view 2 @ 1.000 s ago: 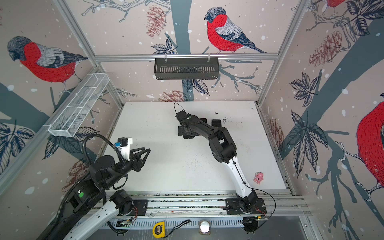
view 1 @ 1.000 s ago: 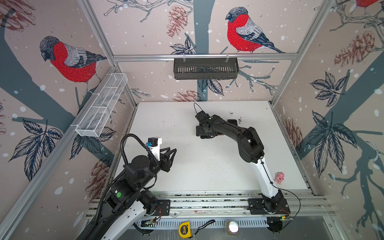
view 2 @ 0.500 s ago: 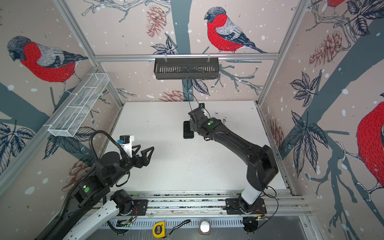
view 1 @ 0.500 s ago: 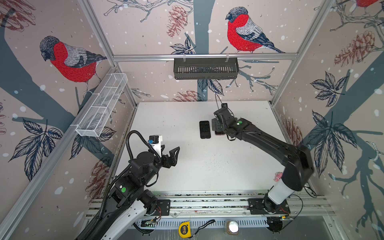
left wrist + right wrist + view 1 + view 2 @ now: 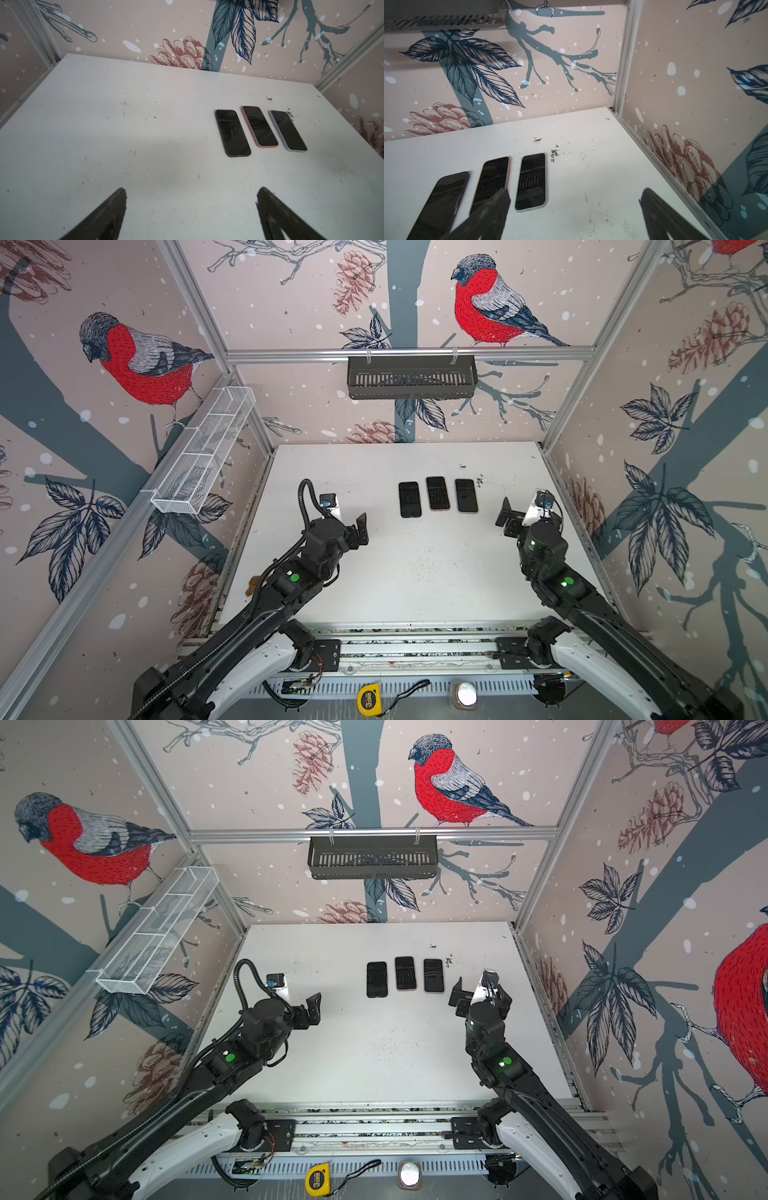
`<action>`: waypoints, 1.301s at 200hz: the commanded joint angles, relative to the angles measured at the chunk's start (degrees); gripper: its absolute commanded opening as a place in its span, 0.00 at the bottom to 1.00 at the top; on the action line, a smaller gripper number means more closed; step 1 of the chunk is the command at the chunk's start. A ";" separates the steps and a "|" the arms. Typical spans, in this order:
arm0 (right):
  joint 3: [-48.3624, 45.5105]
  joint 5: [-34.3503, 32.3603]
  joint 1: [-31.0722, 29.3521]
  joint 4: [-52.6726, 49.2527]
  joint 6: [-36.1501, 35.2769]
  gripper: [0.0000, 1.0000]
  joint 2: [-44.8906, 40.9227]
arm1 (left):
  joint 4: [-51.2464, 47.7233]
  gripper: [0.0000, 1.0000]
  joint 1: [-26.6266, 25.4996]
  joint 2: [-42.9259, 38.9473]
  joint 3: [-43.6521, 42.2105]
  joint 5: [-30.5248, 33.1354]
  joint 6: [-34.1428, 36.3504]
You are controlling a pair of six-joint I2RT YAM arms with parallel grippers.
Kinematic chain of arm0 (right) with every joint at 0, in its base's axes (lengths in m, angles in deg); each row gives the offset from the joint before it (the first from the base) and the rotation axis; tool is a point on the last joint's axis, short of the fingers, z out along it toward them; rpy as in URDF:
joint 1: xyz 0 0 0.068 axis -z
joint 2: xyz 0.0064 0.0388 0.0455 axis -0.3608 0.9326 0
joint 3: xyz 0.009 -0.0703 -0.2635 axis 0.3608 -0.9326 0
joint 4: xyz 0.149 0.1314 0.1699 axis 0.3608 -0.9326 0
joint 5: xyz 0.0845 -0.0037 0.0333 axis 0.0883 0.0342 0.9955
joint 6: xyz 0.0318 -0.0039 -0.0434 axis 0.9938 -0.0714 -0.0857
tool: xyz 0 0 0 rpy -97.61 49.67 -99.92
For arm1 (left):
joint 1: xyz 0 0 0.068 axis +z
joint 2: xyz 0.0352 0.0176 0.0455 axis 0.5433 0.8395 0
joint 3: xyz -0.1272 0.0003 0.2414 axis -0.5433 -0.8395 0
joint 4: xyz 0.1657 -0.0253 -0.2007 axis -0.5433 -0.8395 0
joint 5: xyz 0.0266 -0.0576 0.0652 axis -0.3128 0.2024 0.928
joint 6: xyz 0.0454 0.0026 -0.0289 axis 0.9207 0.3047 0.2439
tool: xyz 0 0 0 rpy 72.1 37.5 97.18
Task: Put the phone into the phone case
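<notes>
Left arm (image 5: 328,539): matte black jointed shell, rounded motor housings, boxy links. Lowest link (image 5: 249,659) was glossy white. Ribbed black cable (image 5: 302,499) looped off wrist. Small green light (image 5: 295,577) glowed on forearm. White camera block (image 5: 332,509) with blue insert sat on top. Thin wires (image 5: 317,668) curled beside black base plate (image 5: 330,655).

Over to right arm (image 5: 540,539): same black-and-white build, its own green lamp (image 5: 566,583), white camera mount (image 5: 536,510).

Left gripper (image 5: 191,189) and right gripper (image 5: 575,191) both had matte black, wedge-shaped fingers (image 5: 112,207) with slightly scuffed tips.

On the table (image 5: 415,572), toward the back: left phone (image 5: 409,499), middle phone (image 5: 437,493), right phone (image 5: 466,495), side by side, apart. Before the table's front edge: tape measure (image 5: 368,699).
</notes>
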State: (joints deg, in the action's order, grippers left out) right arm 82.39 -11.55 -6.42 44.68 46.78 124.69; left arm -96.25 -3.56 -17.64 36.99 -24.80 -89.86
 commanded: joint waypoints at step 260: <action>-26.36 10.86 18.75 96.32 -8.94 0.99 52.81 | 35.17 0.97 0.68 25.27 1.03 33.00 26.61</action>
State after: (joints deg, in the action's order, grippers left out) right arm 57.94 -0.23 12.31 119.63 40.27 170.31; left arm -77.43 -3.28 7.82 39.72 8.12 -75.20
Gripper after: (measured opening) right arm 0.995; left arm 0.967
